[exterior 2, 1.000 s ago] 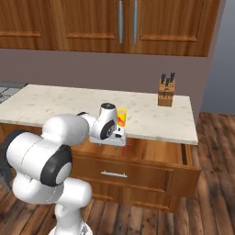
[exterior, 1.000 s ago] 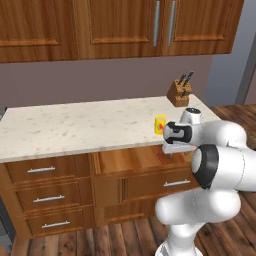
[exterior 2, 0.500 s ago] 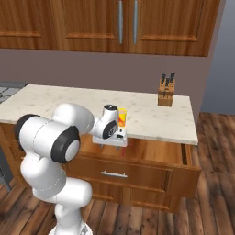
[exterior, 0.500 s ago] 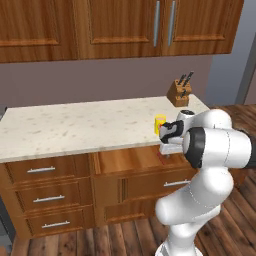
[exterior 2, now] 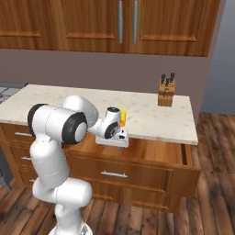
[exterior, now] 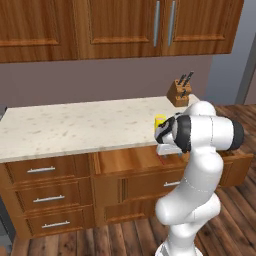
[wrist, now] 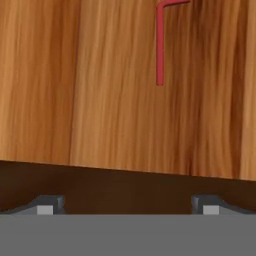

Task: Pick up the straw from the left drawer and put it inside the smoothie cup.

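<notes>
Wooden knife block [exterior: 179, 92] stands on the pale counter [exterior: 75, 127]'s far right corner; wall cabinets [exterior 2: 114, 25] above.

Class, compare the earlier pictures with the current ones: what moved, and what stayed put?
The arm's elbow rose higher, while the open claw stayed above the left drawer, holding nothing. The straw lies in the drawer; the smoothie cup and knife block are unmoved.

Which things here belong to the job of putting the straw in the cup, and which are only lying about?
Job: straw, flat on the floor of the open left drawer; smoothie cup on the counter; open end effector.
Lying about: knife block; stacked drawers.
</notes>
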